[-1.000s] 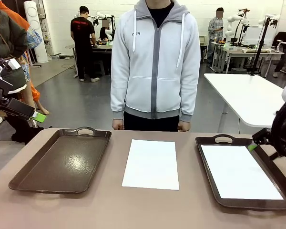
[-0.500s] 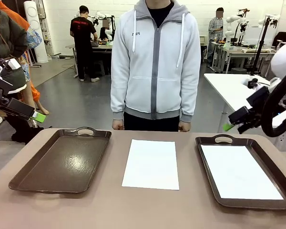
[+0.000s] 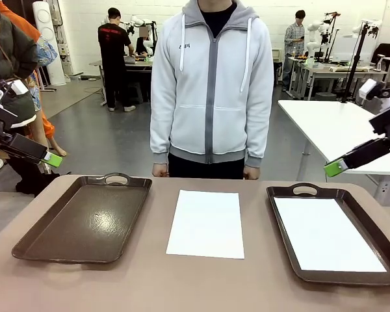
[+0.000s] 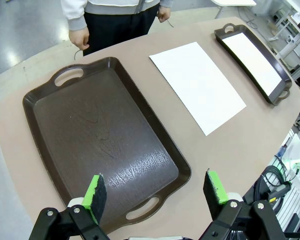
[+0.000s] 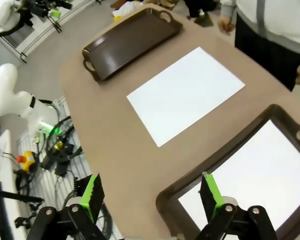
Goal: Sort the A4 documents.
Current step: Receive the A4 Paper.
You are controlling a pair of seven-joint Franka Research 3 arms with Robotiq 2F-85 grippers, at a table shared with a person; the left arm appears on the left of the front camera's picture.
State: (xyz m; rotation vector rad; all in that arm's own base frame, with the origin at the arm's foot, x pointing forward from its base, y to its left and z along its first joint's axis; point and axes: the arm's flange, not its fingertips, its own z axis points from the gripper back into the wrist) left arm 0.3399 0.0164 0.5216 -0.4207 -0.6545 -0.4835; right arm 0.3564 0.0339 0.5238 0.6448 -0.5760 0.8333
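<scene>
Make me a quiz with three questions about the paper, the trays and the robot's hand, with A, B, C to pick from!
1. Where does the loose paper sheet lie?
A) in a tray
B) on the table, between the left tray and the right tray
C) in the person's hands

2. How many brown trays are there?
A) one
B) two
C) four

3. The robot's left hand is:
A) open
B) shut on a sheet
C) shut on a tray

Answers:
1 B, bare tabletop shows all round it.
2 B, one lies on each side of the sheet.
3 A, its green pads stand wide apart, holding nothing.
</scene>
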